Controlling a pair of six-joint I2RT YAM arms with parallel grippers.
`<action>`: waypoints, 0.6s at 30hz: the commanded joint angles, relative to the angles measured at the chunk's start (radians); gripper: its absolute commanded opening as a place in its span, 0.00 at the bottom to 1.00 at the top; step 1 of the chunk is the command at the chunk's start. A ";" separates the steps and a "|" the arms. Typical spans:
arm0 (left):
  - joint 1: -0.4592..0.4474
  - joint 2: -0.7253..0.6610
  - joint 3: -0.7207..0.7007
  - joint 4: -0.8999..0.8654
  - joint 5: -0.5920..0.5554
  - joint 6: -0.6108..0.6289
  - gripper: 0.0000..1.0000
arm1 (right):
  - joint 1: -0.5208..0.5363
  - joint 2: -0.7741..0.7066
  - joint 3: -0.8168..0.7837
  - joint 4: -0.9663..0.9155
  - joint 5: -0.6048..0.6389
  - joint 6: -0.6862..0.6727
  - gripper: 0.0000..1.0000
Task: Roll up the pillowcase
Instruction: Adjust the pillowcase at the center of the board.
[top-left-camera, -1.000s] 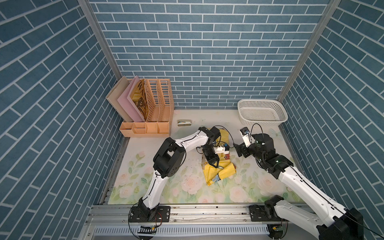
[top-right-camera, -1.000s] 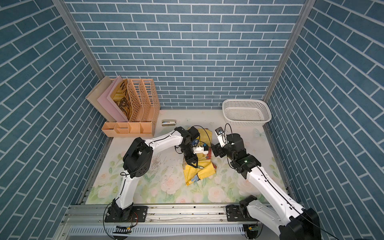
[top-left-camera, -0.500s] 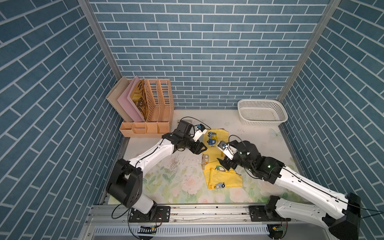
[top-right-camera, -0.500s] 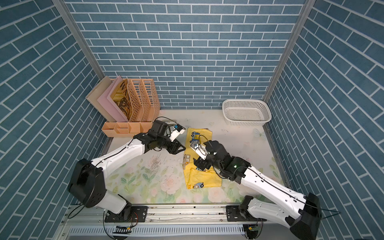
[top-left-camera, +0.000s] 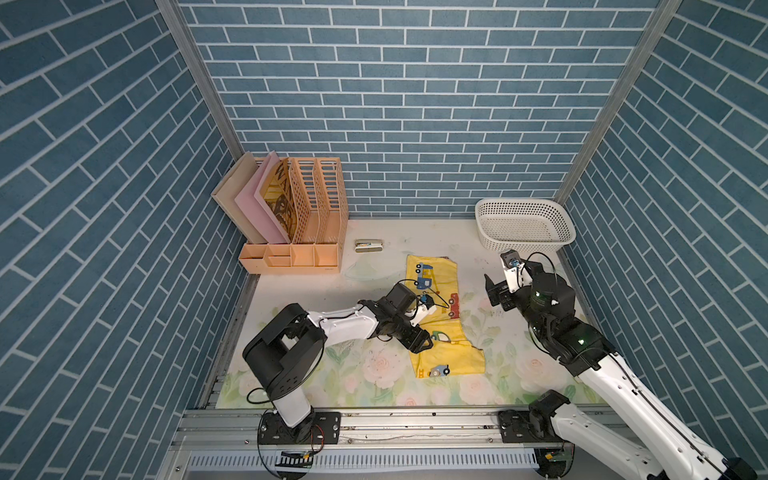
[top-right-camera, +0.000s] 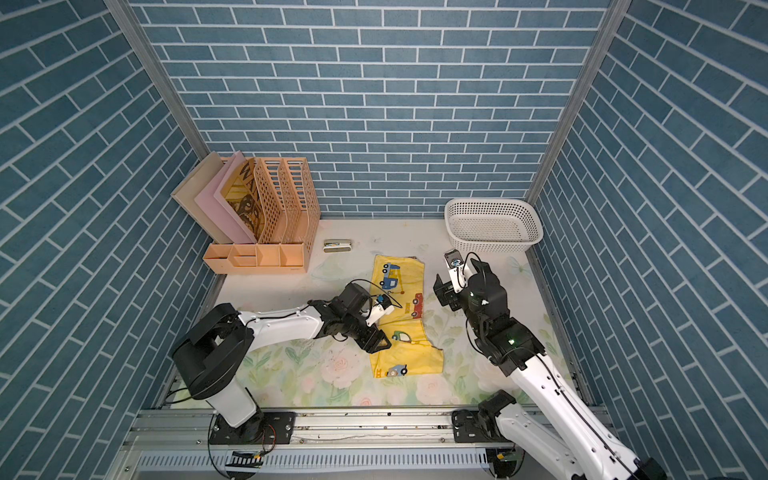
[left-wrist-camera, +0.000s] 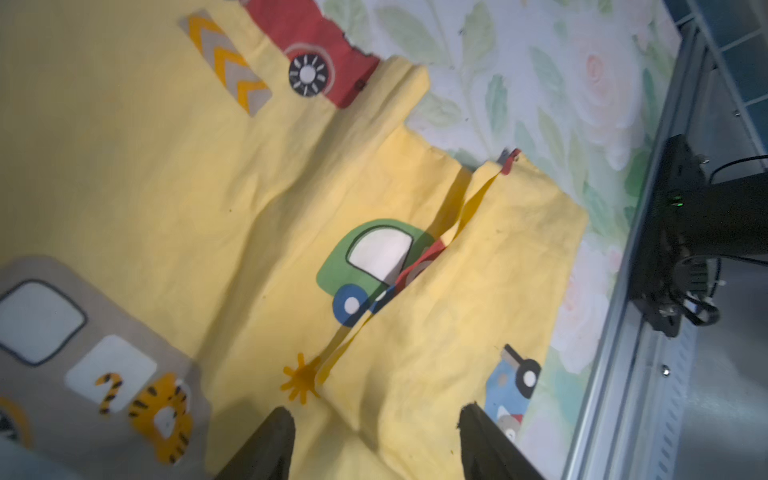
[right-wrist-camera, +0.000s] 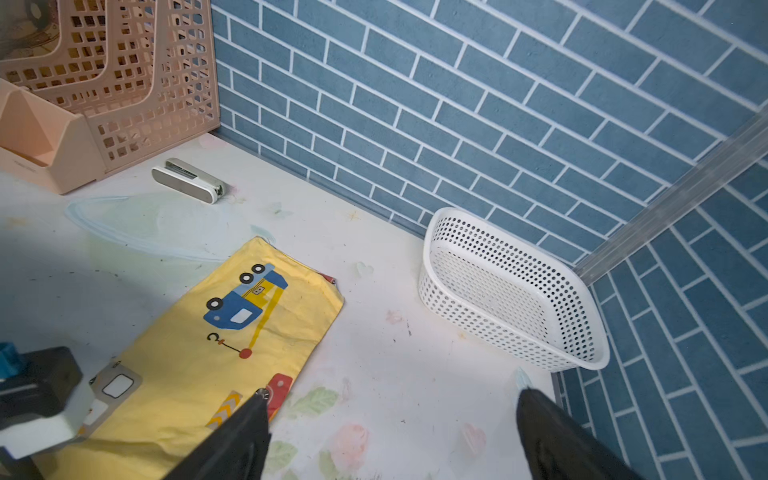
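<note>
The pillowcase (top-left-camera: 453, 357) (top-right-camera: 409, 357) is a bright yellow cloth printed with cars and trucks. It lies flat as a long strip on the floral table cover, with a creased overlap in its near half (left-wrist-camera: 415, 232). My left gripper (top-left-camera: 420, 338) (top-right-camera: 377, 343) (left-wrist-camera: 376, 415) hovers over the strip's left edge, about midway along it, open, with the edge of the folded-over layer below the fingers. My right gripper (top-left-camera: 496, 293) (top-right-camera: 444, 293) (right-wrist-camera: 392, 399) is open over bare table just right of the pillowcase (right-wrist-camera: 249, 332), one fingertip above its right edge.
A white perforated basket (top-left-camera: 523, 224) (right-wrist-camera: 511, 299) stands at the back right corner. A peach file organiser (top-left-camera: 303, 216) with folders stands at the back left, with a stapler (top-left-camera: 368, 246) (right-wrist-camera: 189, 180) beside it. Blue brick walls close in three sides.
The cloth has gone from a bunched heap to a long flat strip. The left gripper has opened wider and come toward the near half. The right gripper has drawn off the cloth to the right.
</note>
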 joint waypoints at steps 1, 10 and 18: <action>0.002 -0.002 0.056 0.010 -0.085 0.004 0.64 | -0.005 0.088 -0.054 0.006 -0.048 0.070 0.96; 0.095 -0.193 -0.006 0.221 -0.017 -0.041 0.50 | -0.057 0.628 0.134 0.057 -0.241 0.229 0.26; 0.183 -0.400 -0.275 0.326 -0.199 -0.159 0.49 | -0.022 1.001 0.379 0.002 -0.316 0.207 0.08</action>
